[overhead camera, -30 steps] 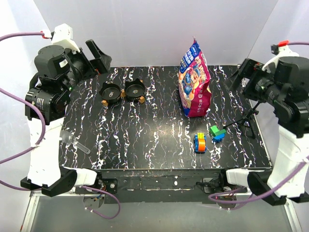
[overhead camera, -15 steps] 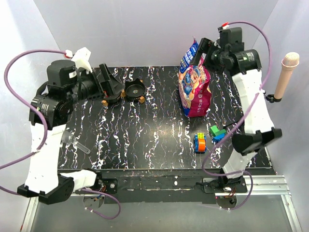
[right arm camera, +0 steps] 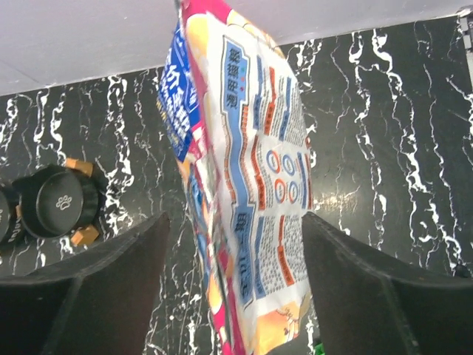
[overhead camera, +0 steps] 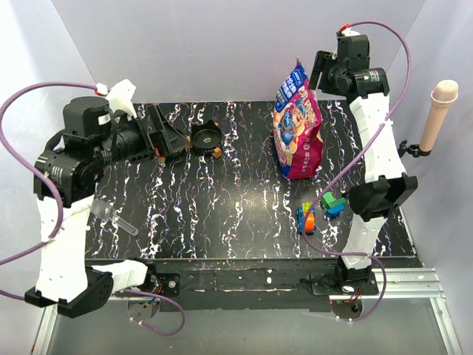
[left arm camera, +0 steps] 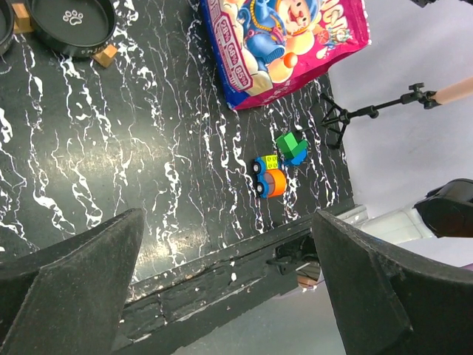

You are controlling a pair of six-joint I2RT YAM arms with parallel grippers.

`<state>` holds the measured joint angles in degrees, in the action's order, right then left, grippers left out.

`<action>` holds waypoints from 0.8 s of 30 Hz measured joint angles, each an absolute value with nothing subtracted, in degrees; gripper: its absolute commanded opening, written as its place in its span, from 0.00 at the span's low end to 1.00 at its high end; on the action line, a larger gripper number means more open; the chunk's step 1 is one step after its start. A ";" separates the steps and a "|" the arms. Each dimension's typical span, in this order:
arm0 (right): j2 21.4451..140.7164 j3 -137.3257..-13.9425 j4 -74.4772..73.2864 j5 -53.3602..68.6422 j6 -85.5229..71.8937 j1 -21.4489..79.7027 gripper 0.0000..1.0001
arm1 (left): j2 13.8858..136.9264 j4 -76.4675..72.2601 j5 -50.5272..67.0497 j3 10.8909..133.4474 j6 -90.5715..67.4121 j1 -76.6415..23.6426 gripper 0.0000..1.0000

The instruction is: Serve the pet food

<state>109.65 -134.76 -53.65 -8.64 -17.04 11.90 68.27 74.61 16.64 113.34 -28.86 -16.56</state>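
A glossy magenta-and-blue cartoon bag (overhead camera: 297, 129) stands upright at the back right of the table. The pet food is hidden inside it. My right gripper (overhead camera: 319, 72) hovers open just to the right of the bag's top. In the right wrist view the bag (right arm camera: 251, 185) fills the gap between the wide-spread fingers (right arm camera: 111, 296); I cannot tell whether they touch it. My left gripper (overhead camera: 171, 137) is open and empty, hanging over the back left and covering one bowl. A black paw-print bowl (overhead camera: 206, 138) sits beside it, also seen as the bowl (left arm camera: 72, 22) and the bowl (right arm camera: 59, 200).
Colourful toy blocks (overhead camera: 307, 220) and a green-blue block (overhead camera: 332, 203) lie at the front right. A clear scoop (overhead camera: 111, 217) lies near the left edge. A microphone (overhead camera: 437, 111) on a small tripod stands at the right edge. White walls enclose the table.
Both arms have swung in from the sides. The right gripper has come to the bag's top, the left gripper over the left bowl. The bag has not moved.
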 measured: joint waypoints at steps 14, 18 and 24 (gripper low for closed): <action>116.31 -132.27 -46.96 -7.84 -14.15 12.19 0.18 | 75.26 76.64 16.95 115.24 -31.77 -16.56 0.98; 116.11 -131.46 -45.98 -10.35 -12.99 13.39 0.01 | 75.35 76.75 16.97 115.24 -32.03 -16.58 0.98; 114.24 -128.07 -43.44 -15.86 -11.62 15.90 0.01 | 75.46 76.27 16.99 115.07 -32.14 -16.56 0.98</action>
